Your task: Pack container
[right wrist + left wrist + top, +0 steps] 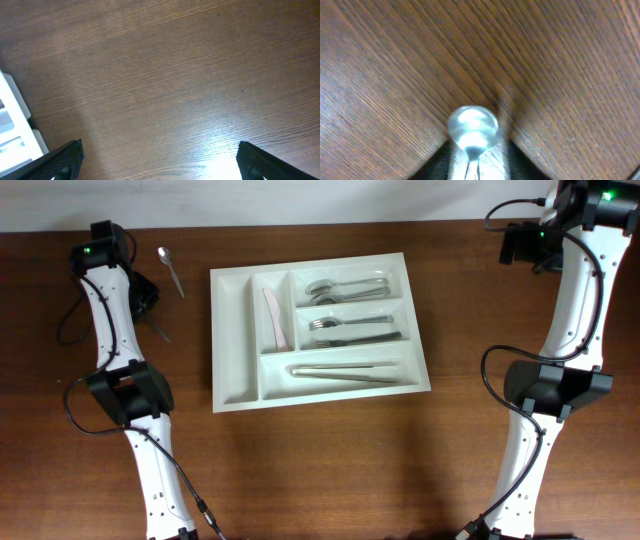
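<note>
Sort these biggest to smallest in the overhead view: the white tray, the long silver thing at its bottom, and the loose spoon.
1. White rectangular plastic cutlery tray
2. Long thin silver metal utensil in its lowest compartment
3. Small silver metal spoon lying outside the tray

Soft, even light from above covers the dark wooden worktop [330,470]; the white container [230,330] casts a thin shadow. Glare blooms low in the right wrist view. Left wrist view: the spoon [473,127] blurred, out of focus.
</note>
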